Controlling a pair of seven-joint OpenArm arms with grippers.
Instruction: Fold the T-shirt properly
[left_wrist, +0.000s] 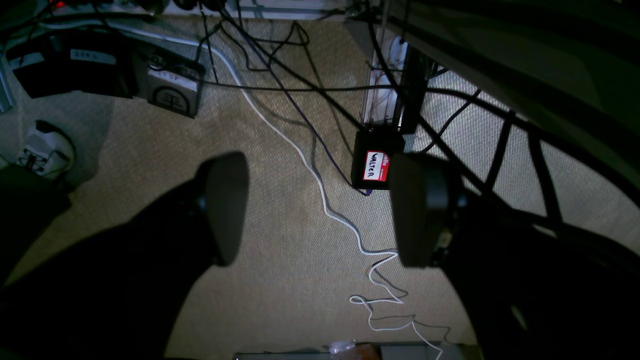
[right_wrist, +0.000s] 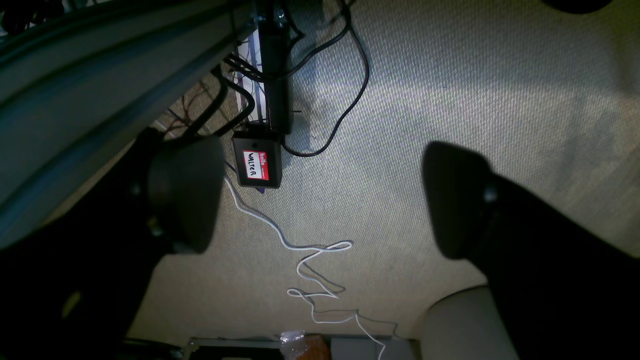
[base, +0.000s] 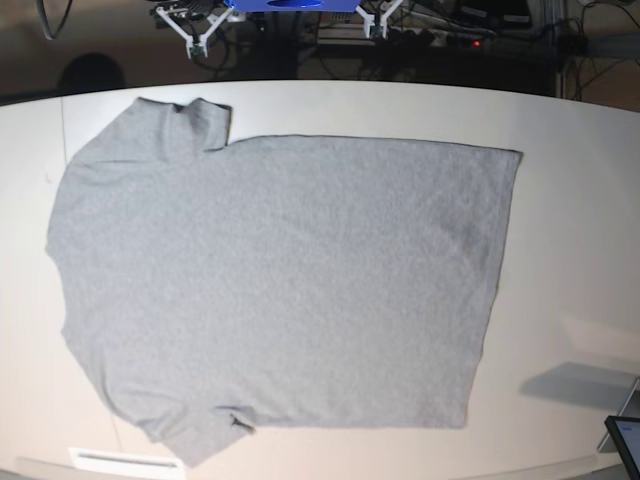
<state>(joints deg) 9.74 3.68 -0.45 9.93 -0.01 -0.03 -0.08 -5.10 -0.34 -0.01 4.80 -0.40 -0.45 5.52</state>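
Cloth dominates the base view: the light heather-grey short-sleeved cotton T-shirt (base: 280, 290) lies spread flat, plain side up, on the pale white table (base: 580, 200), its collar end toward that view's left and its straight hem toward the right. One sleeve points to the far edge and the other to the near edge, where a small corner is turned over. Both grippers show at the top of that view, and the shirt is untouched. Both wrist cameras look down past the table at the beige woven carpet (left_wrist: 280, 260). The left gripper (left_wrist: 320, 210) hangs over it with its dark jaws spread wide and nothing between them; the right gripper (right_wrist: 320, 200) does the same, jaws fully apart and empty. On the carpet lie a thin white cable (left_wrist: 345, 225), a tangle of black cables (left_wrist: 280, 65), and a small black box with a red-and-white name sticker (left_wrist: 375, 167).
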